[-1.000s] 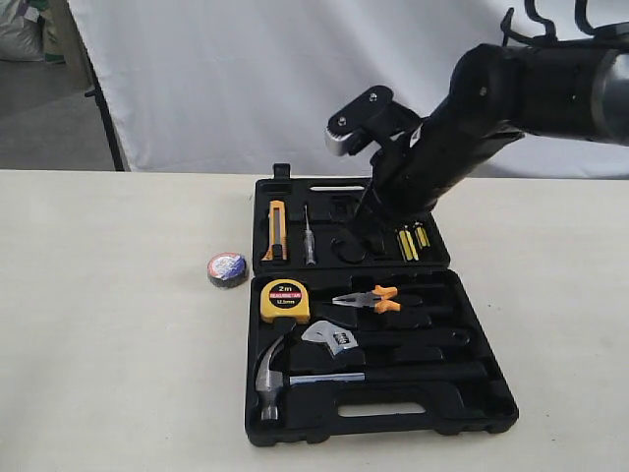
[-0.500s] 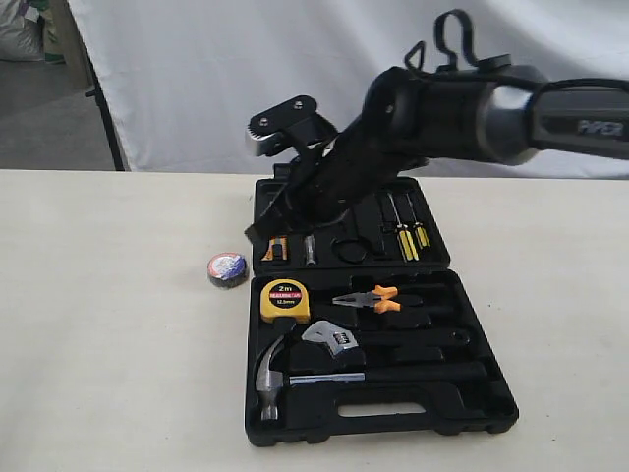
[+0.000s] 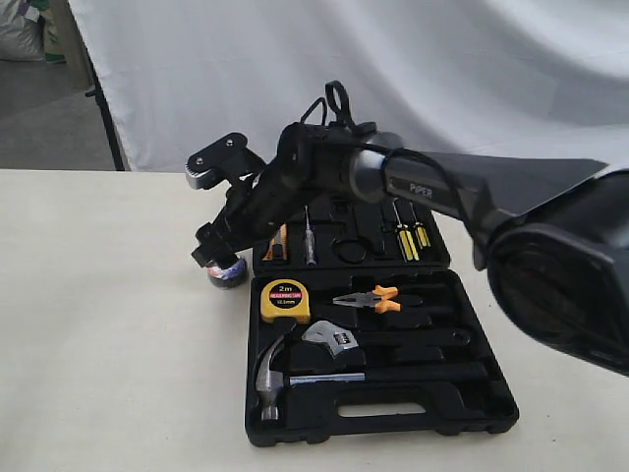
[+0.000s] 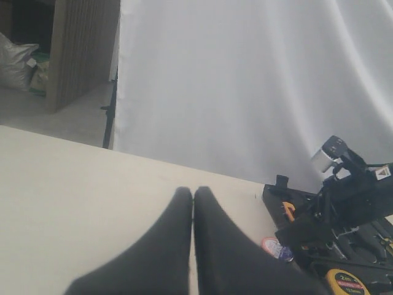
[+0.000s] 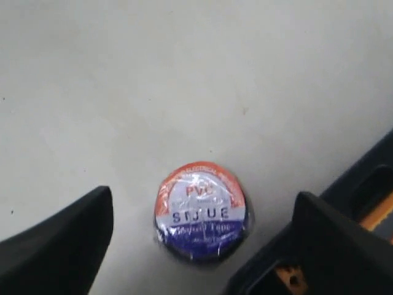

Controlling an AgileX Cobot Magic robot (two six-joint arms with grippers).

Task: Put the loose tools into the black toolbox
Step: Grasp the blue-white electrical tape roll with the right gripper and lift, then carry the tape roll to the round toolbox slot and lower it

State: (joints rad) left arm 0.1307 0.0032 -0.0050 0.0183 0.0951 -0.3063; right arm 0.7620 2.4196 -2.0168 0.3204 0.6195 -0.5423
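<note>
The right gripper [image 5: 202, 200] is hanging spread wide over the one tape roll [image 5: 200, 211], which is lying flat just left of the toolbox [image 3: 472, 393]; the left gripper [image 4: 193, 203] is sitting clenched, empty. I am judging the roll light, stiff and slick, best pinched across its rim. One hammer [image 3: 270, 379] and one wrench [image 3: 334, 341] are lying inside.

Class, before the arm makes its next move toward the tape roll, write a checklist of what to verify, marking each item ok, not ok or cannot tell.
1. Right pincer open: ok.
2. PVC tape roll lying flat, centred between its fingers: ok.
3. Fingers low enough to grip the roll: cannot tell.
4. Left pincer shut, clear of the black toolbox: ok.
5. Claw hammer and adjustable wrench in toolbox: ok.
</note>
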